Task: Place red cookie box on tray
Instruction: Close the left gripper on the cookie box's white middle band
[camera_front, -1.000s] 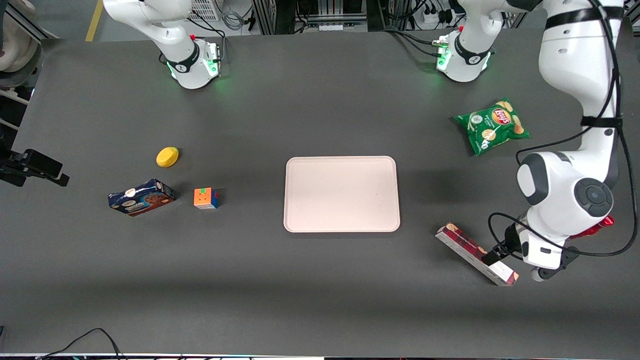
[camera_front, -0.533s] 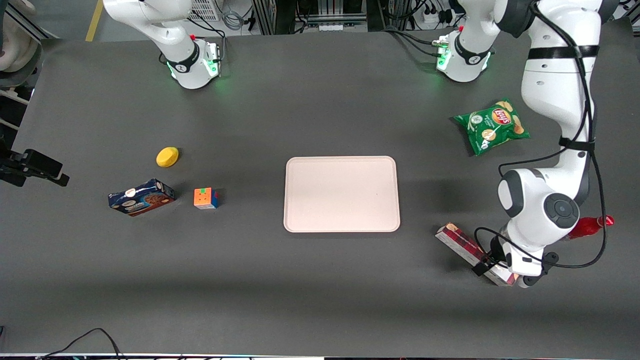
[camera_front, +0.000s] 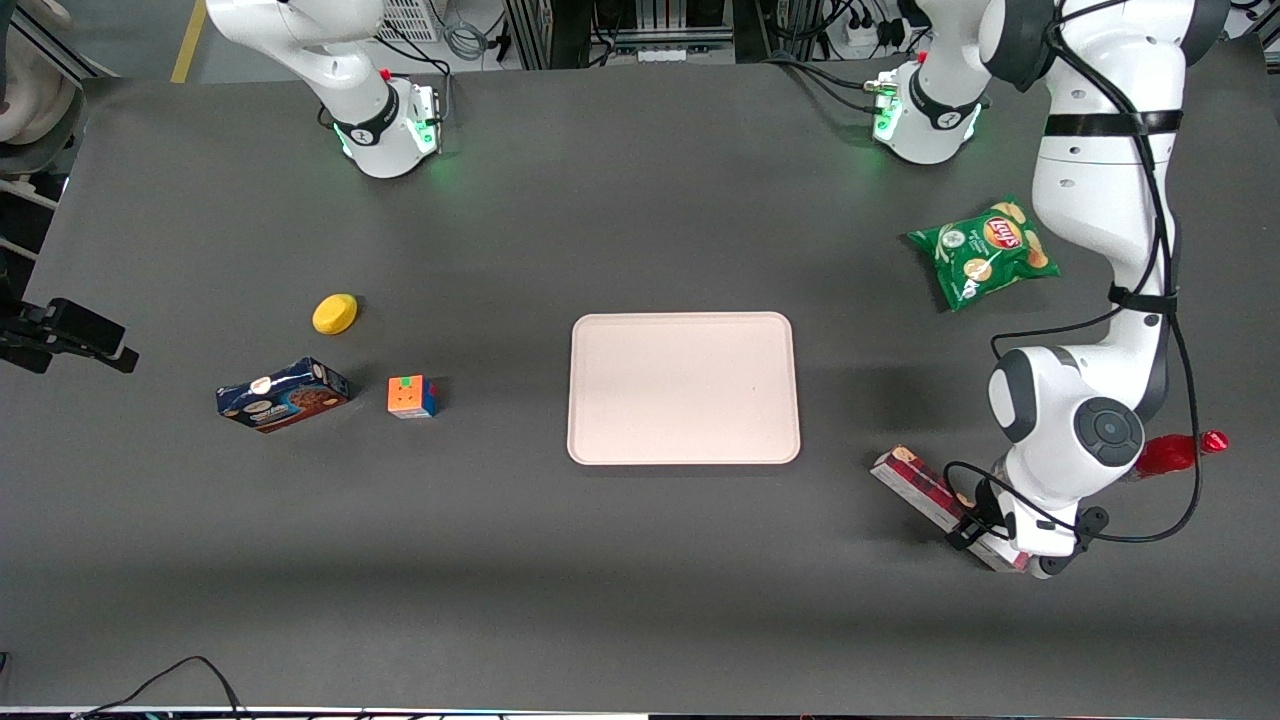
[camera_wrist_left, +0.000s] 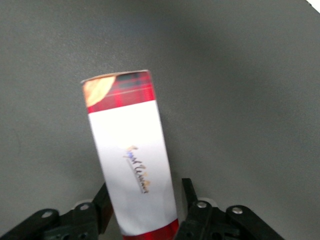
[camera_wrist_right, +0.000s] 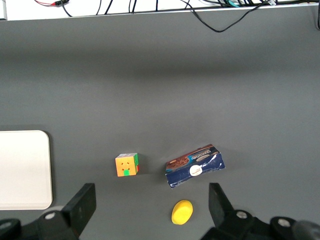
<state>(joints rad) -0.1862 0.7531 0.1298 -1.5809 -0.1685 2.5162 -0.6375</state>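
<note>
The red cookie box (camera_front: 915, 485) lies flat on the dark table, nearer the front camera than the tray (camera_front: 684, 388) and toward the working arm's end. Its white end section sits under the wrist. My left gripper (camera_front: 1003, 543) is down over that end. In the left wrist view the gripper (camera_wrist_left: 146, 192) is open and straddles the red cookie box (camera_wrist_left: 132, 160). One finger (camera_wrist_left: 102, 205) is against the carton's side; the other finger (camera_wrist_left: 189, 192) stands a little apart from it. The tray has nothing on it.
A green chips bag (camera_front: 983, 250) lies farther from the camera than the gripper. A red bottle (camera_front: 1180, 448) lies beside the arm. Toward the parked arm's end are a blue cookie box (camera_front: 283, 394), a colour cube (camera_front: 412, 396) and a yellow object (camera_front: 335, 313).
The left arm came down over the box's white end, bringing the fingers to either side of it. The box has not moved.
</note>
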